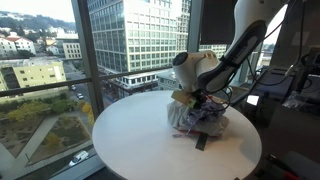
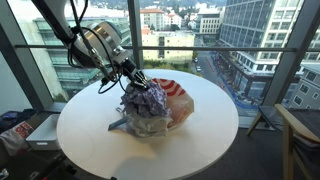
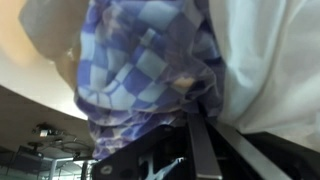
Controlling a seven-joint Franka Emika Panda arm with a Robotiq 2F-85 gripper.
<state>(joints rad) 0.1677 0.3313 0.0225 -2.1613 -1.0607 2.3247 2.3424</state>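
A crumpled blue-and-white checkered cloth (image 2: 147, 108) lies in a heap on the round white table (image 2: 90, 140), partly over a red-and-white striped plastic bag. In an exterior view the cloth (image 1: 197, 120) lies under the arm. My gripper (image 2: 133, 82) is at the top of the heap, its fingers closed into the fabric. In the wrist view the checkered cloth (image 3: 150, 60) fills the middle of the frame and bunches right at the dark fingers (image 3: 195, 125), which pinch a fold of it. White plastic (image 3: 270, 60) lies beside it.
The table stands by tall windows with city buildings outside. A dark flat object (image 1: 200, 143) lies on the table by the cloth. A chair (image 2: 298, 140) stands to one side, and cables and equipment (image 1: 290, 85) stand behind the arm.
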